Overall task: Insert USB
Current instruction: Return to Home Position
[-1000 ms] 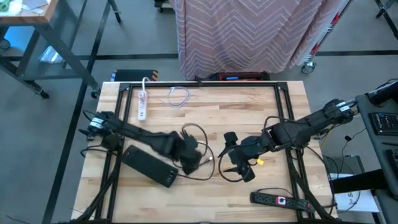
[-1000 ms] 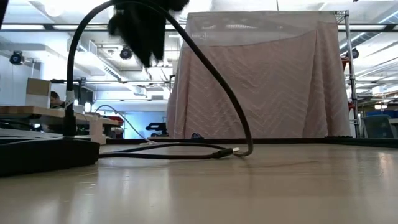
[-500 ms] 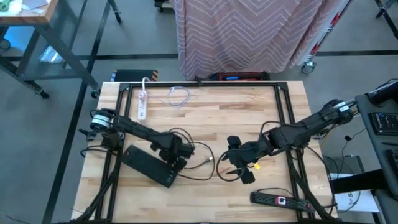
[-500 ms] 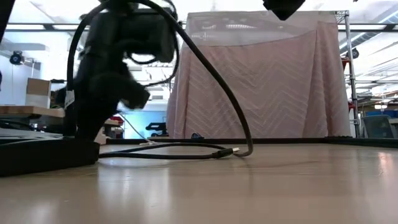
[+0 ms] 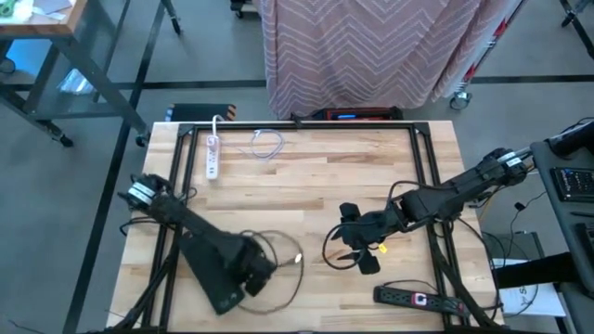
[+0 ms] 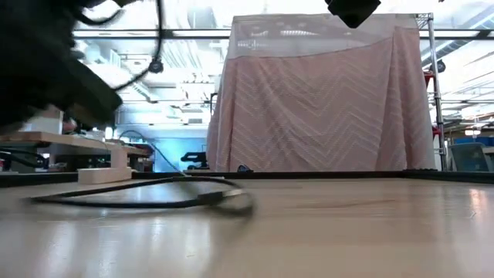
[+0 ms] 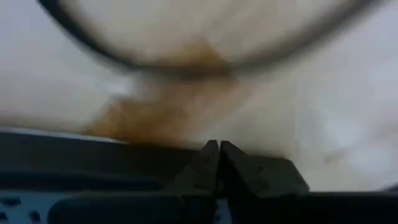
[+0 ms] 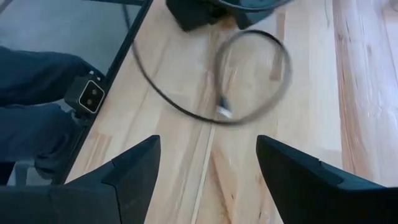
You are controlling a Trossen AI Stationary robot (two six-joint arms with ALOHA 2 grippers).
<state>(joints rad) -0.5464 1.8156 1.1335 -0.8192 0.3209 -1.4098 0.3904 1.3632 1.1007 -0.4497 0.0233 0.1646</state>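
Note:
A black box (image 5: 215,278) lies slantwise on the wooden table near its near left corner. Its black cable (image 5: 278,274) curls in a loop to the right of it. The cable ends in a USB plug (image 5: 297,260), which lies on the wood (image 8: 222,112) and also shows in the low view (image 6: 224,199). My left gripper (image 5: 254,275) is low at the box's right end and points steeply down. Its fingers are shut (image 7: 219,154) over the box's edge (image 7: 124,168). My right gripper (image 5: 357,245) hangs open (image 8: 208,148) above the table, right of the plug. My left gripper's shut fingertips (image 7: 211,158) stand at the black box's edge, coming from above. The picture is blurred, and I cannot tell whether they touch the box.
A white power strip (image 5: 212,156) and a thin white cable (image 5: 267,142) lie at the far left. A black power strip (image 5: 418,298) lies at the near right. Black frame rails (image 5: 297,125) border the table. The cable loop and its USB plug lie on the wood between the two grippers.
My left gripper has shut, tipped steeply downward and dropped toward the table's near edge. The black box has slid toward the near edge and turned about. Its cable loop and plug have been dragged along with it. My right gripper has hardly moved and stays open.

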